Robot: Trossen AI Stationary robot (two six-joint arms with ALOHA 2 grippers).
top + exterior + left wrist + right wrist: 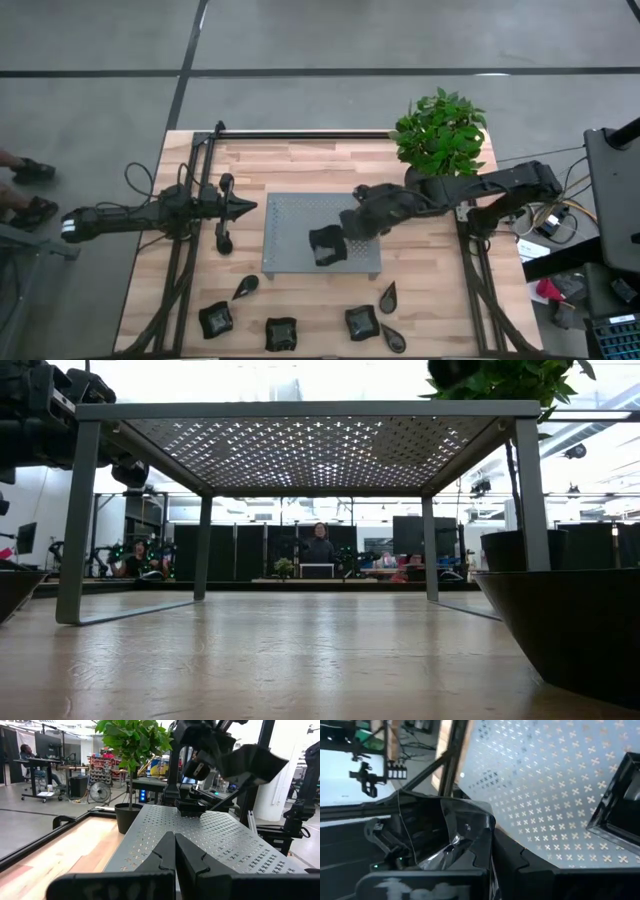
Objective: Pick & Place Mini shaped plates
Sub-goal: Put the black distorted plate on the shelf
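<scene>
My right end effector [330, 243] hangs over the grey tray [290, 225], closed on a small dark glossy plate [442, 832]; my right wrist view shows that plate pinched between the fingers, with the perforated tray surface just beyond it. A second dark square plate [190, 807] already sits on the tray, directly below that end effector, and its edge shows in the right wrist view too. From the high view, the right arm reaches in from the right side of the tray near the potted plant [440, 135], stretched high above the counter [300, 160].

My left end effector [245, 208] waits just beside the tray's other short edge, fingers pressed together with nothing between them, as the left wrist view shows.

The other mini plates lie on the counter along the tray's near long side: a teardrop [244, 288], three wavy square ones [216, 319] [281, 334] [361, 322], and two more teardrops [388, 296] [393, 339]

The low view alone looks under the tray, which stands raised on legs [75, 520]
</scene>
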